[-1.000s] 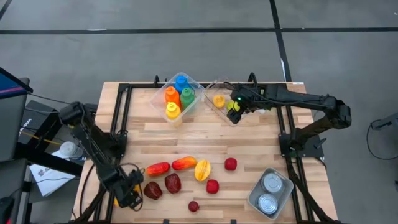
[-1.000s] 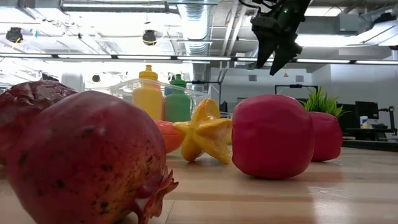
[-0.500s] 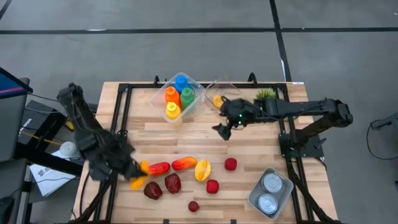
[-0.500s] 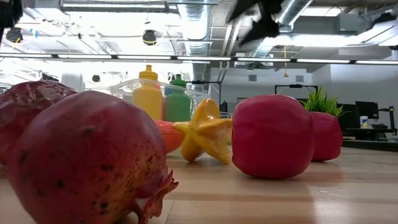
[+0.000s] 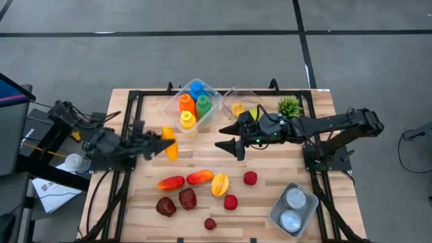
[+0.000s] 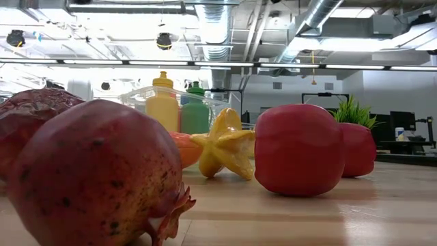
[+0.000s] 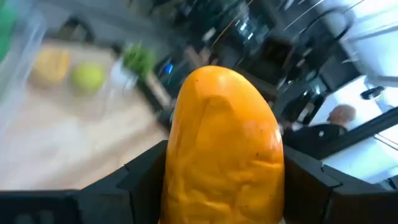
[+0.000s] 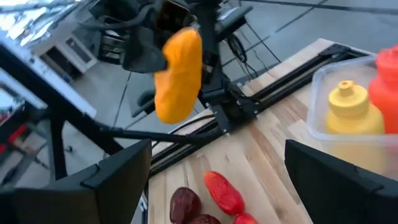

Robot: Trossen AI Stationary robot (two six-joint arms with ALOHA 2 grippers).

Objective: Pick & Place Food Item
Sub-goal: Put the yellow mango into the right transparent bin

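Observation:
The food item in hand is a smooth orange-yellow mango-like fruit. My left gripper reaches in from the table's left side, above the left-middle of the table, and is shut on this fruit. My right gripper hovers over the table's middle, pointing left toward the fruit, open wide and empty. Neither gripper shows in the low view. My left gripper pinches the orange fruit's sides between its two fingers, coming roughly level from the table's left. The fruit is held crosswise, its side toward the right arm. It is lifted clear of the table.
On the near half lie a red pepper, an orange-red fruit, a starfruit, red apples and pomegranates. A bin of bottles, a clear fruit bin, a plant and a bin of cans stand around.
My left gripper has carried the orange fruit from the table's near-left corner up and toward the far side and the middle, lifting it clear. My right gripper has left the clear fruit bin, moved toward the table's middle and left, and turned to point left.

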